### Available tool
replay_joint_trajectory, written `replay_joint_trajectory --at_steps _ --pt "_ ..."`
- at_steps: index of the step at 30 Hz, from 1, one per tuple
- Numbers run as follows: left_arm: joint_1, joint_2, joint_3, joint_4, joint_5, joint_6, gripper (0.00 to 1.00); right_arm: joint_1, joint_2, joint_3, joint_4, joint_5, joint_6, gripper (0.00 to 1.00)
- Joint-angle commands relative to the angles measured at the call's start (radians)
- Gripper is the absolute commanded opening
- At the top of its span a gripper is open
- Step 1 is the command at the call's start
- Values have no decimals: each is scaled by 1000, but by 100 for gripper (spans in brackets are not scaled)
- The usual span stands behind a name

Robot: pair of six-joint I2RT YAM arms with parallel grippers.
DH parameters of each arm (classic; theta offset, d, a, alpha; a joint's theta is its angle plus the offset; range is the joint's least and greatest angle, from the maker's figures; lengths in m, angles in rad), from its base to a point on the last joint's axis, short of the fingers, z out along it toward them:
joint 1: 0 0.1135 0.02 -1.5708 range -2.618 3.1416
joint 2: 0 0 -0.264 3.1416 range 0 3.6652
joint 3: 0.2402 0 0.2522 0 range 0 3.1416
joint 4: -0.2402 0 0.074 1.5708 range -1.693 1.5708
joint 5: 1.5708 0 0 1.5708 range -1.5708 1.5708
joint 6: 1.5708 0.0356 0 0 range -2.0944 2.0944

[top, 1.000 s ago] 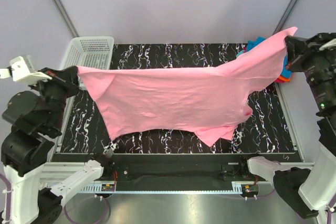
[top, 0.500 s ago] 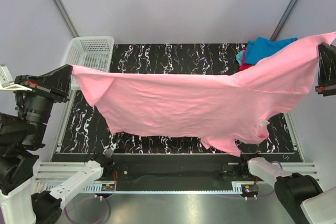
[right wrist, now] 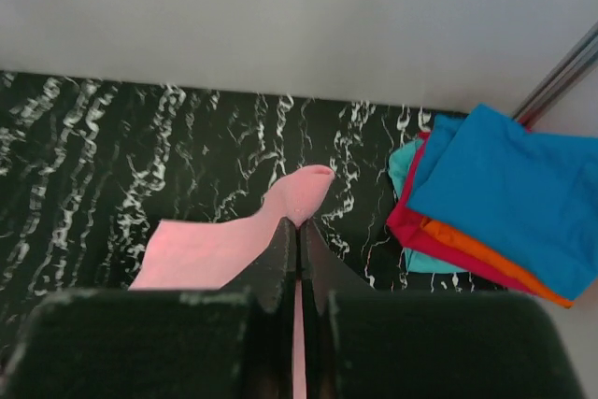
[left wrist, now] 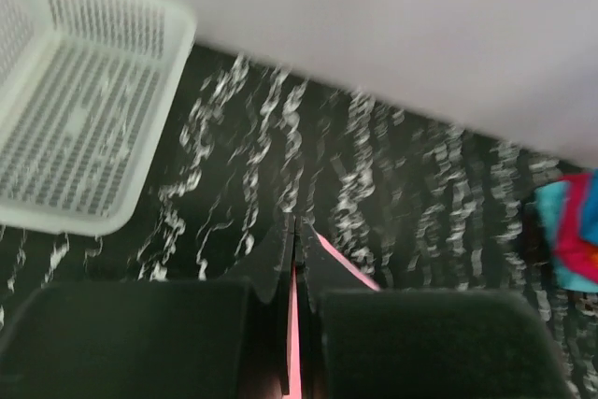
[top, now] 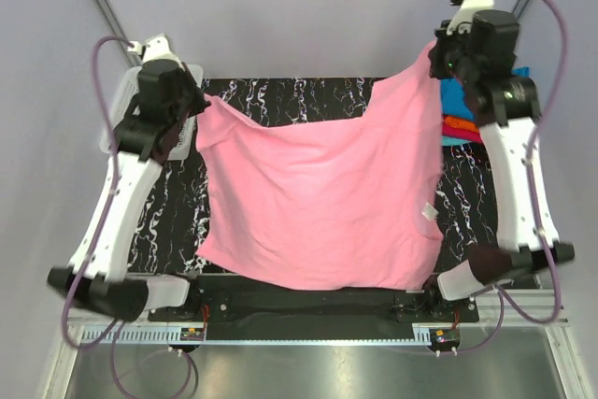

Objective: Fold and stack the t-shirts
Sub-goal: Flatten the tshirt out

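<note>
Pink t-shirt (top: 318, 203) hangs crosswise between left hand (top: 196, 100) and right hand (top: 435, 58), each clamped on a far corner, cloth draping nearward.

Pink t-shirt (top: 318, 203): plain, raised by 2 far corners, hanging spread and wrinkled, lower hem at the near edge of the table (top: 280, 91). Small white label (top: 430, 212) near its right side. Folded pile (top: 456, 105): teal-blue on top, orange and magenta beneath, far right, just beside the pink one.

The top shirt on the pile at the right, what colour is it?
Teal-blue. The top shirt shows best in the right wrist view.
</note>
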Motion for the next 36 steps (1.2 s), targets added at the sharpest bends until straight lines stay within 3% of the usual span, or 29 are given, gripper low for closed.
replay_joint_trajectory --at_steps 1,6,10,16,22,27,32,36 --pt "92 94 11 85 113 -64 0 -40 66 70 91 -30 4 0" --pt "204 204 158 93 230 -59 0 -64 160 217 65 -93 -7 0" --pt "261 236 267 47 319 -27 0 -64 122 277 2 -86 -35 0" --pt "280 36 180 37 402 22 0 -64 -78 256 -48 -86 -53 0" --pt "278 -221 22 28 434 59 0 -63 -306 121 -62 -112 -58 0" --pt "280 -359 54 -45 368 99 0 -64 -430 98 -62 -115 -65 0" --pt "278 -384 150 -76 327 114 0 -64 -458 135 -67 -126 -65 0" --pt "280 -292 149 -65 319 105 0 -66 -429 94 -9 -130 -67 0"
